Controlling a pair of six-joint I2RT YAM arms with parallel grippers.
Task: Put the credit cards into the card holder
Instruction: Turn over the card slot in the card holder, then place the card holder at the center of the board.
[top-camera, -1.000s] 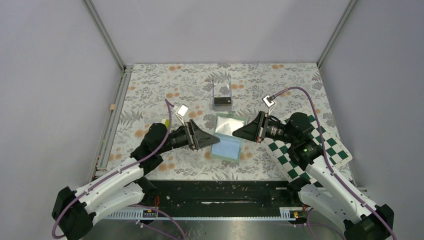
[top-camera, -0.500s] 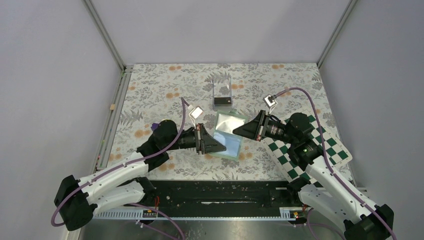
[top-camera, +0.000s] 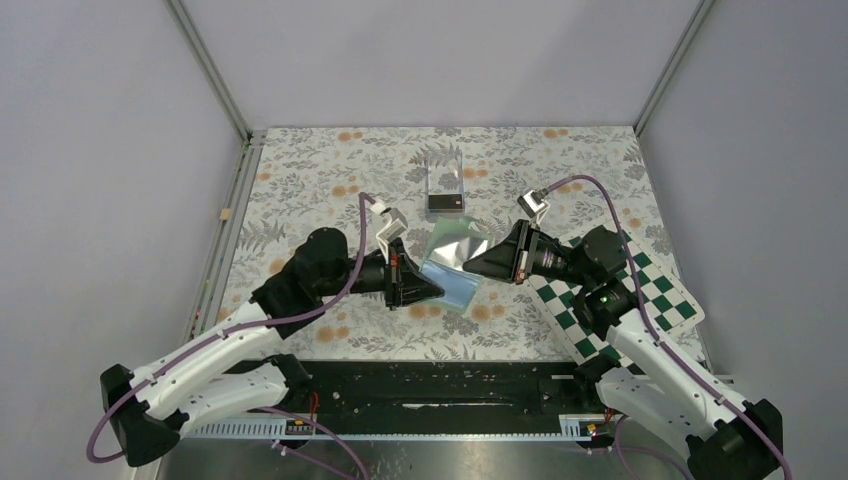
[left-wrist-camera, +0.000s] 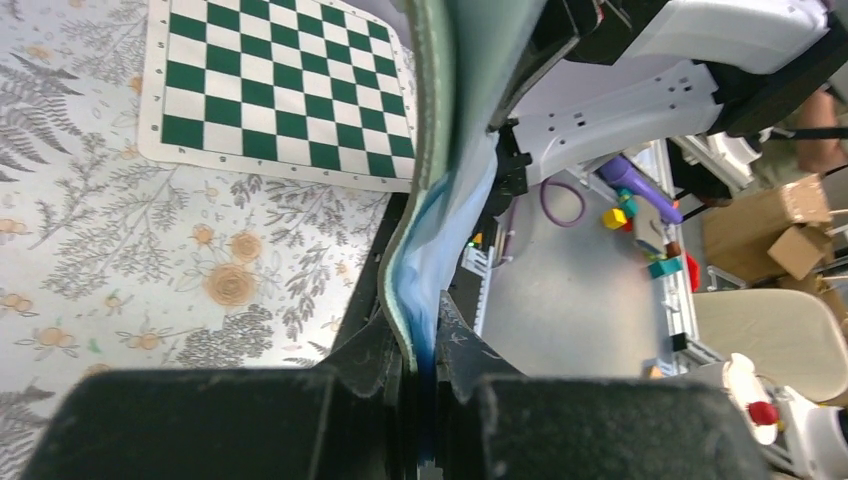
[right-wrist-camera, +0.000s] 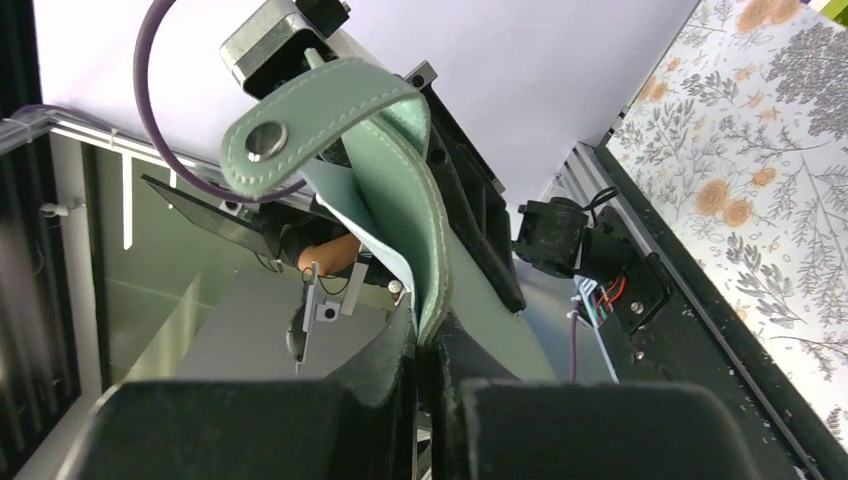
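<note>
The sage-green card holder (top-camera: 452, 262) hangs open between both grippers above the floral cloth, its pale blue pockets facing up. My left gripper (top-camera: 437, 291) is shut on its near-left edge; in the left wrist view the green cover and blue lining (left-wrist-camera: 447, 235) run up out of the closed gripper (left-wrist-camera: 425, 372). From the right, my right gripper (top-camera: 468, 266) is shut on the other flap (right-wrist-camera: 400, 180), whose snap strap (right-wrist-camera: 266, 141) curls over above the right gripper (right-wrist-camera: 428, 352). The black credit cards (top-camera: 446, 204) stand in a clear box behind.
The clear acrylic box (top-camera: 444, 170) sits at the back middle of the cloth. A green-and-white chequered board (top-camera: 655, 295) lies under the right arm, and also shows in the left wrist view as the board (left-wrist-camera: 270, 90). Metal frame rails run along the left edge.
My left gripper shut on the card holder's edge, and the holder now hangs raised and tilted. The right gripper kept its grip, shifting slightly.
</note>
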